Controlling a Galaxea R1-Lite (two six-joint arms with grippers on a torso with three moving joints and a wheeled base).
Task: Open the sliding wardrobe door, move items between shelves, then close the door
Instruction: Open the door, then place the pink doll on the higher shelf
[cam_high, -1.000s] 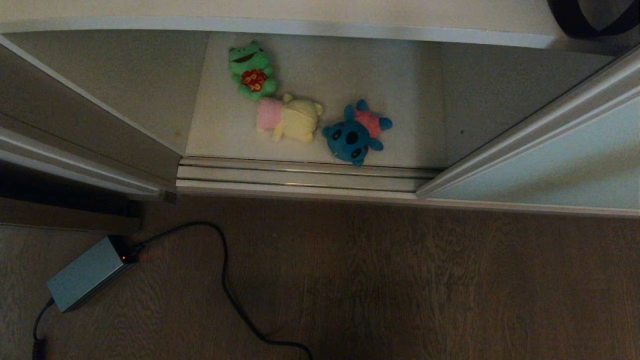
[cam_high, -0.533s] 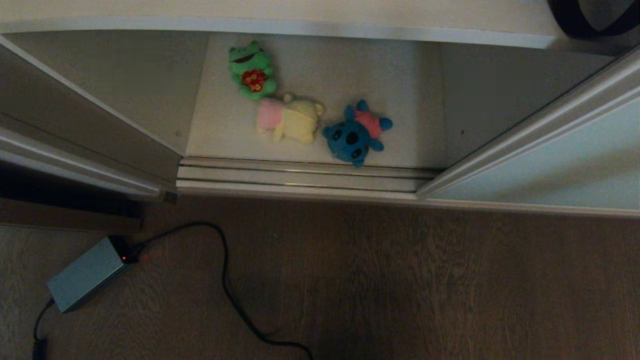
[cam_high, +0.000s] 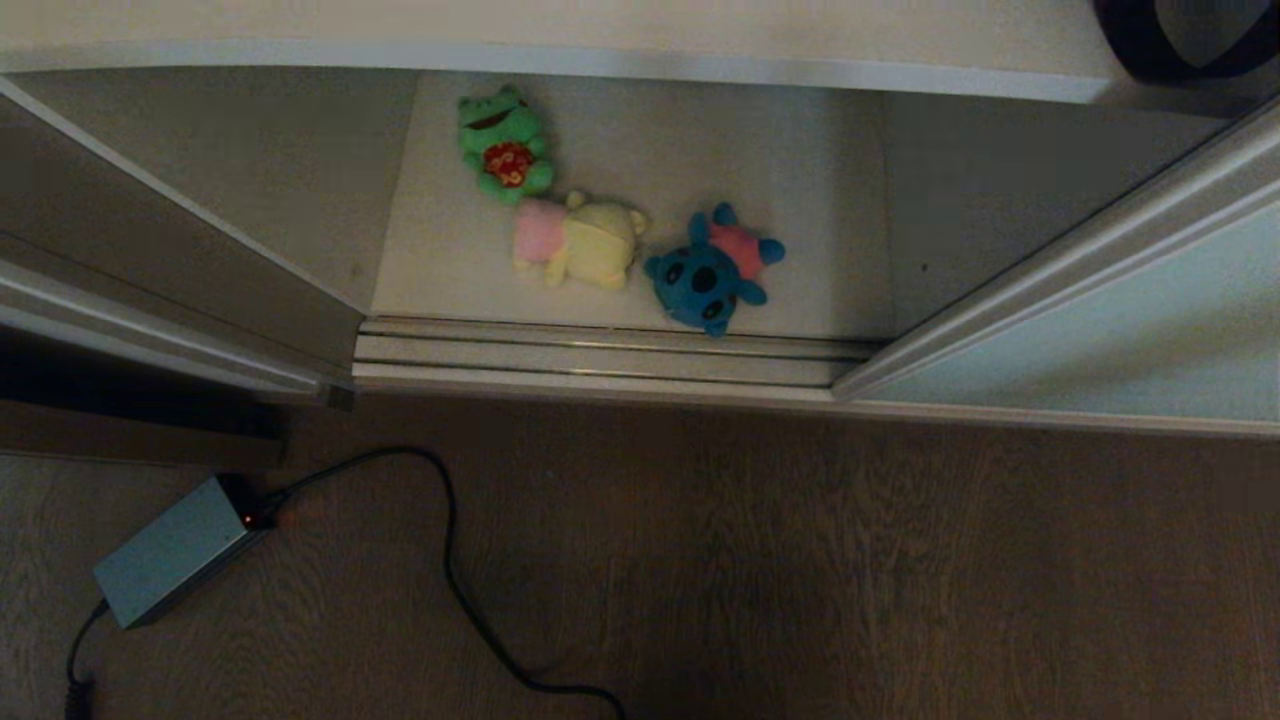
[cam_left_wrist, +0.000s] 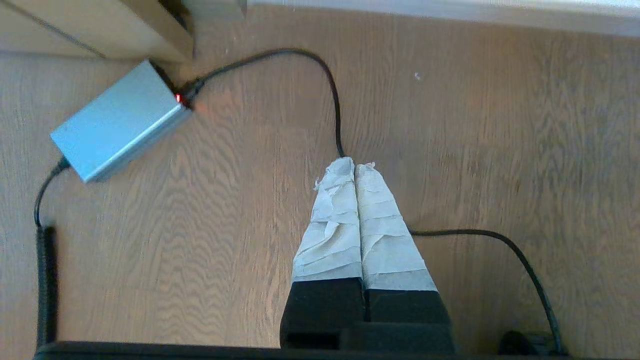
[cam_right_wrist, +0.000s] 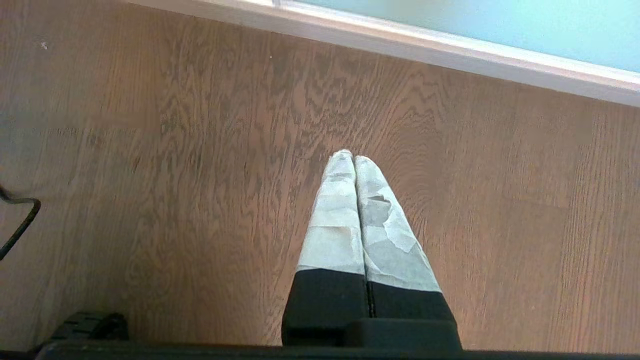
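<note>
Wardrobe opening sits ahead of me in the head view, with the sliding wardrobe door (cam_high: 1100, 340) pushed over to the right, its frosted blue-green glass and pale frame angling away from the gap. On the lower shelf (cam_high: 820, 200), just beyond the door tracks (cam_high: 600, 350), I see three plush toys. The blue plush toy (cam_high: 712, 268) with the pink back lies nearest the tracks, right of the others. The pale yellow plush toy (cam_high: 580, 243) with its pink part lies just left of it, the two close to touching. The green frog plush (cam_high: 503, 145) lies farther in and slightly left, touching the yellow one's pink end. The upper shelf (cam_high: 600, 35) runs across the far side, its pale straight front edge overhanging the toys, and a dark curved object shows at its far right corner; I cannot tell what it is.

Neither arm appears in the head view. My left gripper (cam_left_wrist: 355, 167) hangs above the brown wood-grain floor (cam_high: 850, 560), its taped fingers pressed together and holding nothing; a grey power adapter (cam_left_wrist: 117, 122) with a red light lies to its left, and the black cable (cam_left_wrist: 330, 85) runs under the fingertips. My right gripper (cam_right_wrist: 354, 159) likewise hangs over bare floor, fingers clenched on nothing, near the door's bottom rail.
</note>
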